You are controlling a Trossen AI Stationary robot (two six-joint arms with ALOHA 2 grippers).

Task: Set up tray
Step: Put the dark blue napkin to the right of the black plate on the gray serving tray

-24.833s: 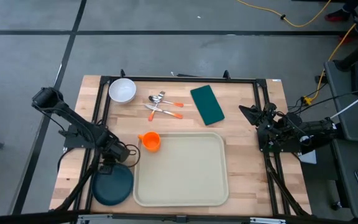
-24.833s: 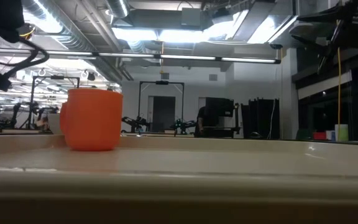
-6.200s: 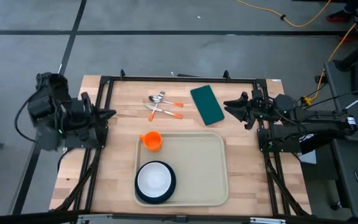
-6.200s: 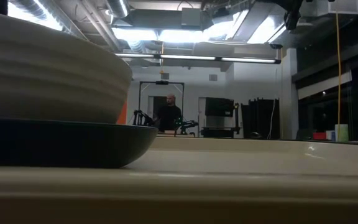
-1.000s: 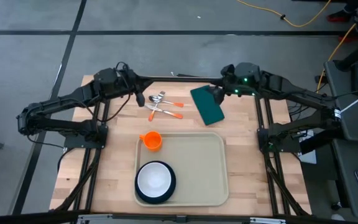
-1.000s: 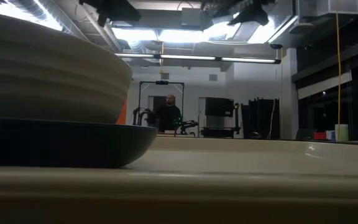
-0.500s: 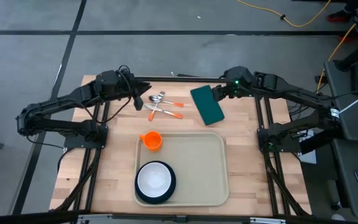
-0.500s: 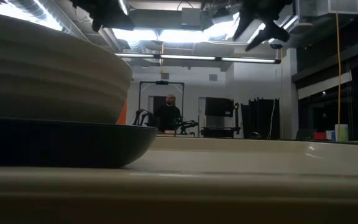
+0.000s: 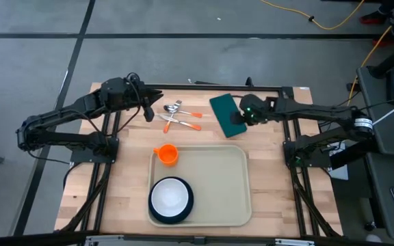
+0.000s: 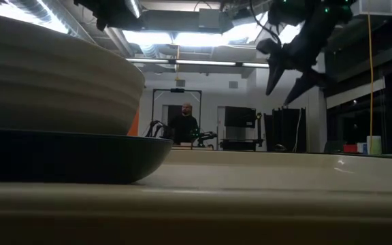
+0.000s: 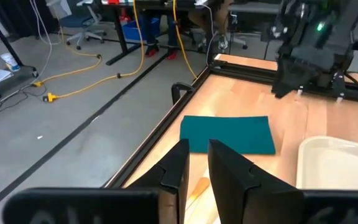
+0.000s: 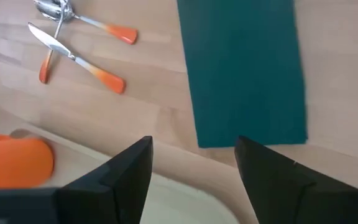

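tray [image 9: 214, 181] beige | napkin [image 9: 224, 111] dark green | cup [image 9: 167, 155] orange | bowl [image 9: 169, 196] white

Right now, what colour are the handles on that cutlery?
Orange; the cutlery shows best in the right wrist view.

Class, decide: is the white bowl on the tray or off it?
On it. The white bowl sits in the dark plate, which rests inside the near left corner of the tray.

Bright overhead light, blurred foreground.
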